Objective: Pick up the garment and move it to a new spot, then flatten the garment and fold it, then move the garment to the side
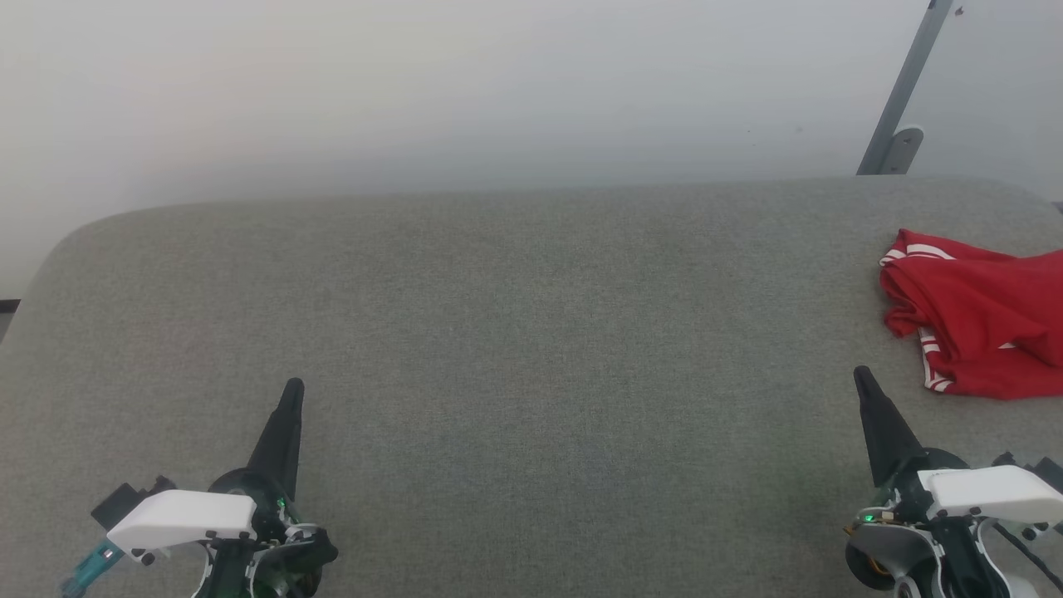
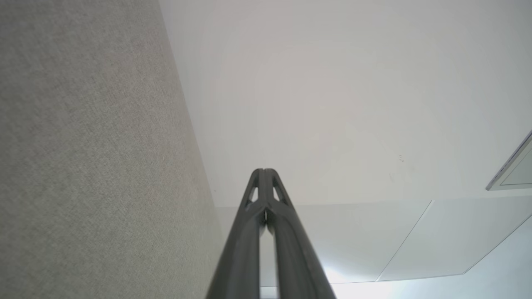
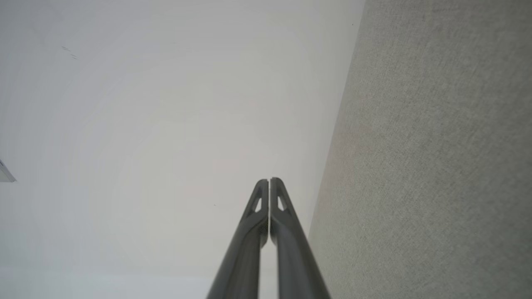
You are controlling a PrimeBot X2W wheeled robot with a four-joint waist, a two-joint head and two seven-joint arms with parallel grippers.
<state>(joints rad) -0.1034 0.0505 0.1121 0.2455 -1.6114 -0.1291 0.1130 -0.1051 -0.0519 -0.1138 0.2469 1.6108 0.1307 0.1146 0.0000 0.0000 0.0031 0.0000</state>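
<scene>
L gripper point(image 1: 292, 389) & R gripper point(image 1: 861, 376) both clenched, empty, at near edge of grey table point(image 1: 498, 316); shirt point(image 1: 984, 320) crumpled far right, near R gripper

No text, label, brand, number or sign can be read anywhere.

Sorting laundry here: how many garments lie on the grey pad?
1. The garment lies crumpled at the far right of the pad, near the right gripper; the frame cuts it off, so more may lie beyond.
</scene>
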